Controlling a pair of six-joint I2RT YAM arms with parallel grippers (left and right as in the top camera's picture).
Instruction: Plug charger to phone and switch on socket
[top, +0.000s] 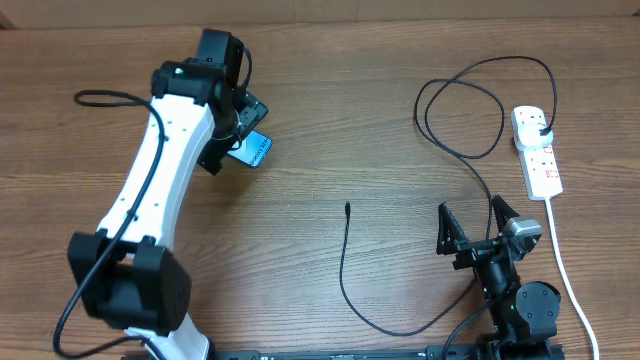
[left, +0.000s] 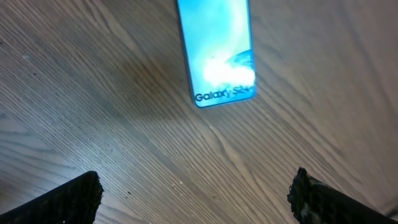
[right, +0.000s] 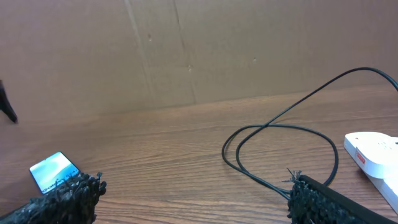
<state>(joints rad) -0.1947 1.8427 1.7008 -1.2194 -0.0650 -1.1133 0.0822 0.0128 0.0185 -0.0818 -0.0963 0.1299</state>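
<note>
Both hands are spread wide with nothing in them. The left gripper (left: 199, 202) hangs right over the phone (top: 257, 150), which lies flat and lit in the upper left of the overhead frame. The right gripper (top: 473, 222) waits at the lower right.

The charger (top: 342, 270) is what worries me. Its connector tip (top: 347, 207) lies mid-frame, well apart from the phone, and the cable sweeps round close beside the right gripper on its way up to the socket (top: 538, 150) at the right edge. The plug looks seated there. If that arm moves carelessly it could snag the loop and tug the plug loose, or drag the tip off somewhere awkward. The phone is slim and flat on the wood, so fingers coming down askew would likely shove it rather than catch it.

Only the overhead view shows the tip at all. The left wrist view gives the screen close enough to read the small lettering at its lower end, and the right wrist view catches the cable's loop and the strip's corner at its right edge.
</note>
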